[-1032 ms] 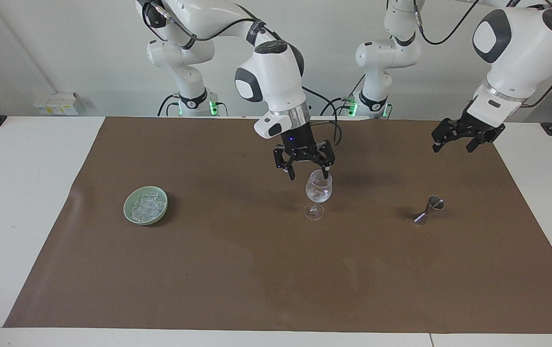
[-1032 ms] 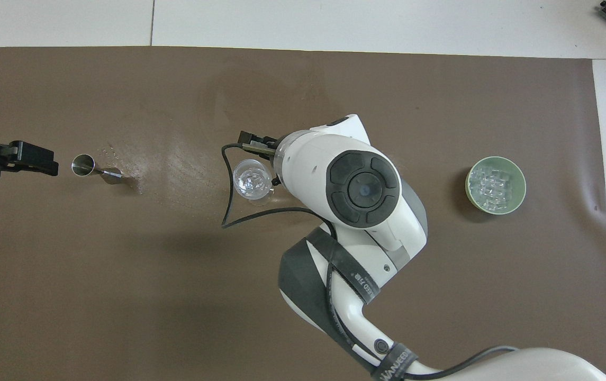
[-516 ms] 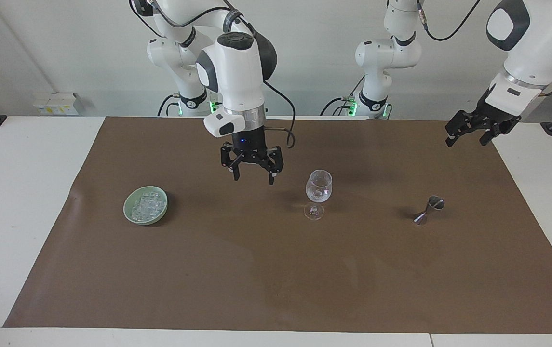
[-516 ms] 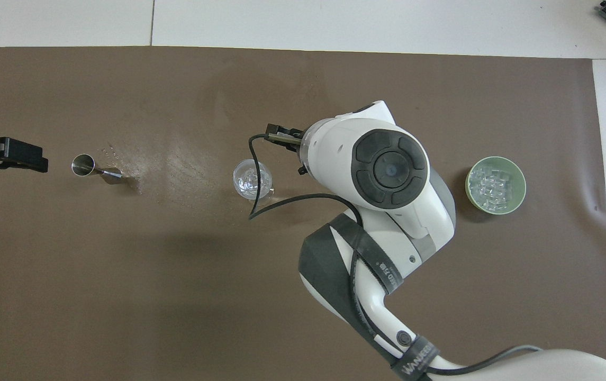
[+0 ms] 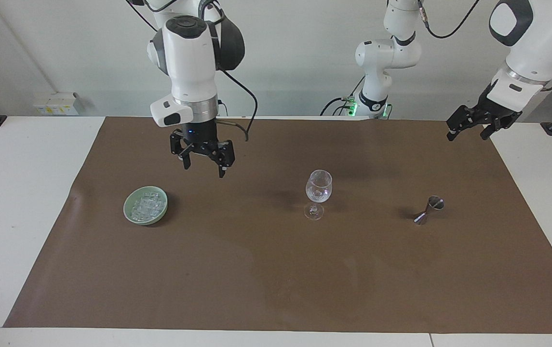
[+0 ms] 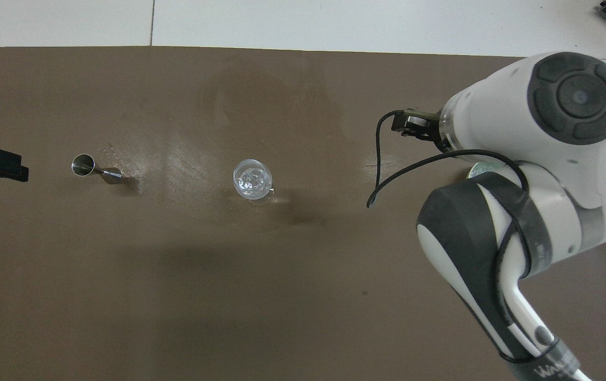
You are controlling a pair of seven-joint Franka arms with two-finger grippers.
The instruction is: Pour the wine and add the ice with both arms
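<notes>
Overhead, the right arm (image 6: 535, 174) hides nearly all the green dish (image 5: 145, 206) holding the ice (image 5: 146, 205), beside which the right gripper (image 5: 202, 166) hovers, fingers spread, empty; left gripper (image 5: 468, 131) likewise, partly cut off overhead

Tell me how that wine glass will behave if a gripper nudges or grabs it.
The wine glass stands upright on a thin stem over a small round foot, with its bowl high, so a sideways nudge would likely tip it. Its clear, thin-looking wall suggests that it is fragile and probably slippery between hard fingers. It seems light, with only a little inside, so it may slide on the brown mat.
</notes>
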